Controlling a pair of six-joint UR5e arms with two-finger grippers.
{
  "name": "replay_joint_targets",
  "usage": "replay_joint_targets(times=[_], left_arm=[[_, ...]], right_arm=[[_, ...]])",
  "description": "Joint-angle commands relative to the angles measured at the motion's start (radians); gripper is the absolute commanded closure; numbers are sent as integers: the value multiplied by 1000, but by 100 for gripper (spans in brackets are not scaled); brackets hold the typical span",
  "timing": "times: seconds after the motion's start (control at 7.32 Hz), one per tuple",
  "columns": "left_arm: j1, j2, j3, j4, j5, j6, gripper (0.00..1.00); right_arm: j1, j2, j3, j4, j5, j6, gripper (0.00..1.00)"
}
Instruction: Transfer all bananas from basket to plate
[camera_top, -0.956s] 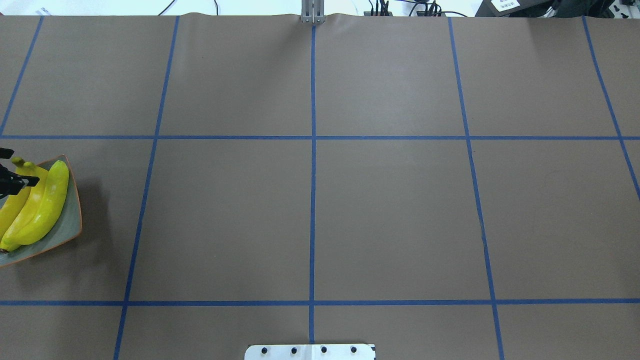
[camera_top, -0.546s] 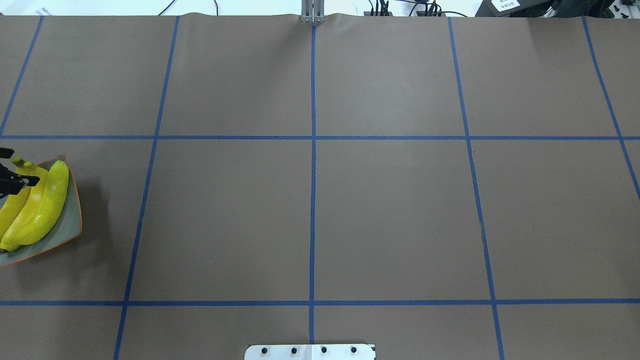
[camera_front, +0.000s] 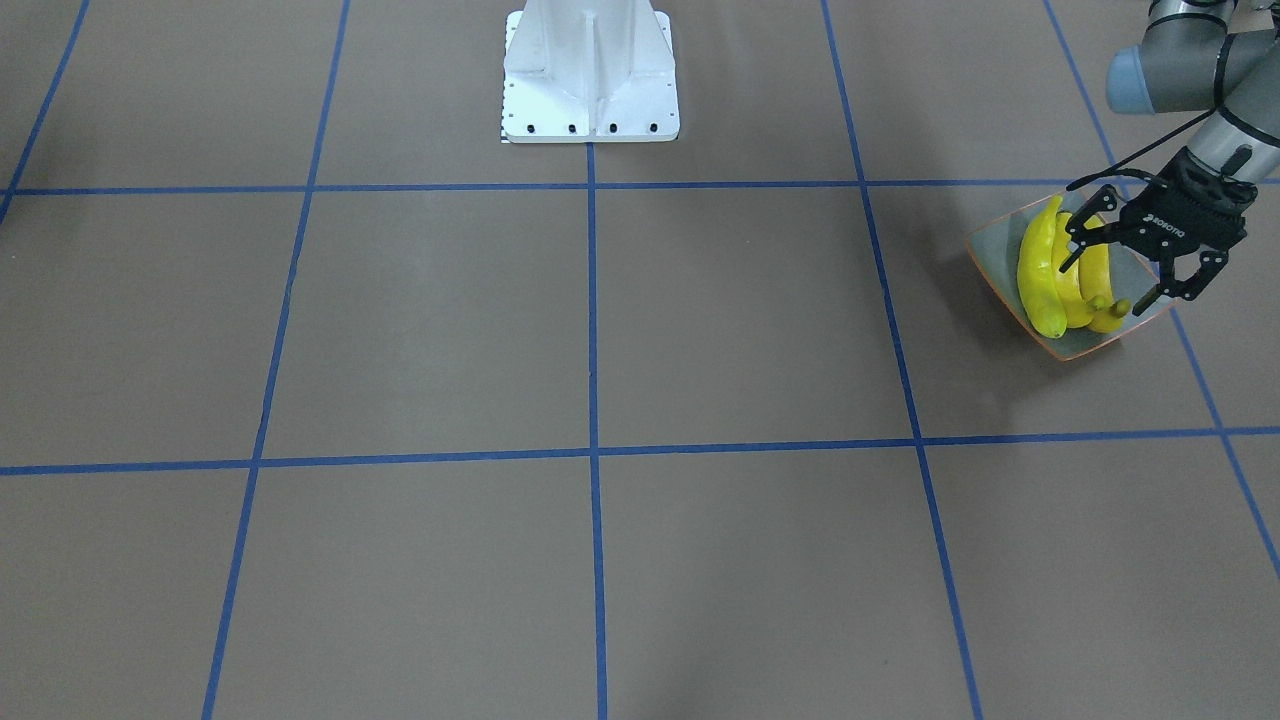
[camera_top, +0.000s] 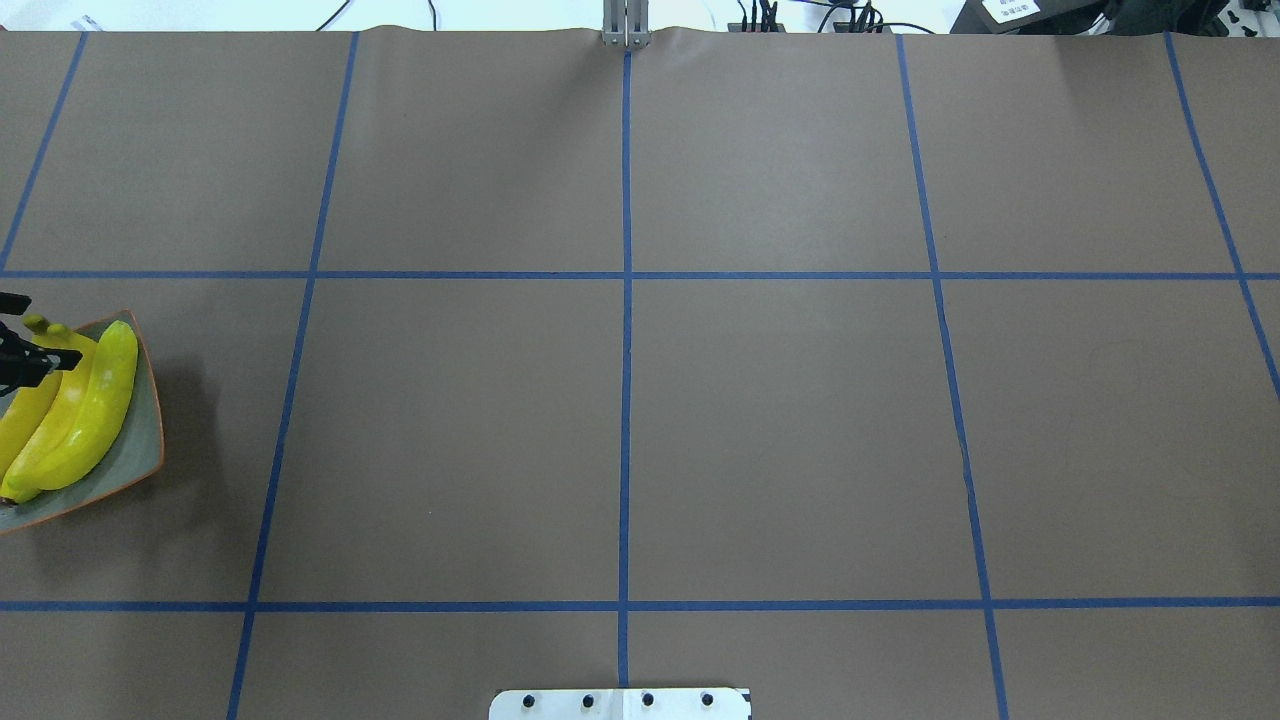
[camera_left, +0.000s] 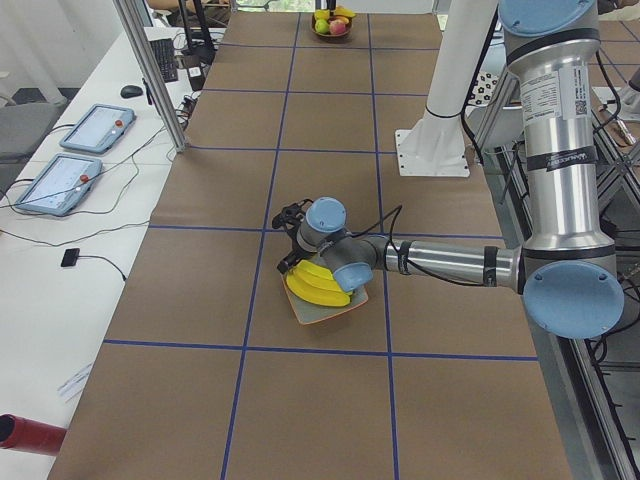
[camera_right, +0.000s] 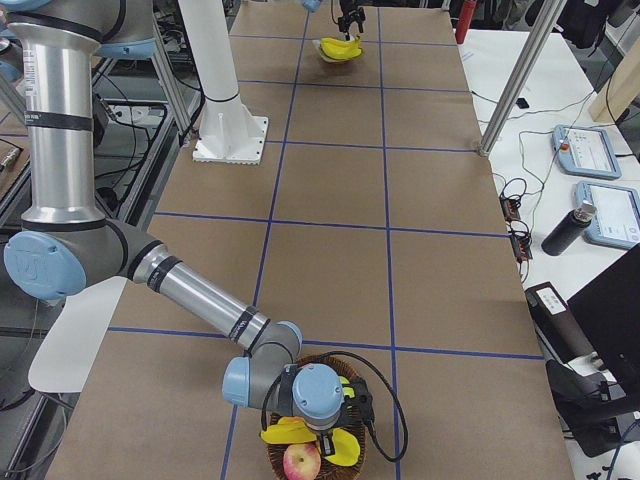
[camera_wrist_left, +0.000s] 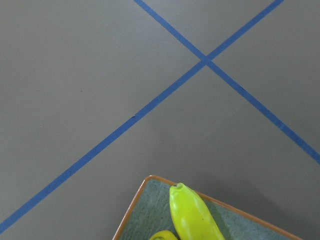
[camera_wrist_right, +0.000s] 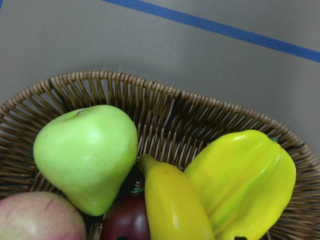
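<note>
Three yellow bananas (camera_front: 1045, 265) lie side by side on the grey-green plate (camera_front: 990, 245) with the orange rim, at the table's left end. They also show in the overhead view (camera_top: 85, 410) on the plate (camera_top: 140, 450). My left gripper (camera_front: 1110, 275) hangs open and empty just above them, and it shows at the overhead view's left edge (camera_top: 40, 330). One more banana (camera_wrist_right: 172, 205) lies in the wicker basket (camera_wrist_right: 165, 95). My right gripper (camera_right: 320, 430) is over that basket (camera_right: 350, 370); it is partly open, but I cannot tell whether it is closing.
In the basket a green apple (camera_wrist_right: 85, 150), a yellow star fruit (camera_wrist_right: 245, 180) and a red apple (camera_wrist_right: 35, 220) lie around the banana. The robot's white base (camera_front: 590, 70) stands at the table's near-middle edge. Blue tape lines cross the brown table.
My left gripper has stayed still over the plate. The bananas on the plate have not moved.
</note>
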Motion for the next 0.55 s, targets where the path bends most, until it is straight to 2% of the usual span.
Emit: replay_joint_targets(times=[0.0,0.14,0.41], left_arm=[[0,-1,0,0,0,0,0],[2,-1,0,0,0,0,0],[0,-1,0,0,0,0,0]], right_arm=[[-1,-2,3,2,-5,-1,95],[1,-5,15,3,-7,-7,100],[2,-13,70,2,-8,-8,100]])
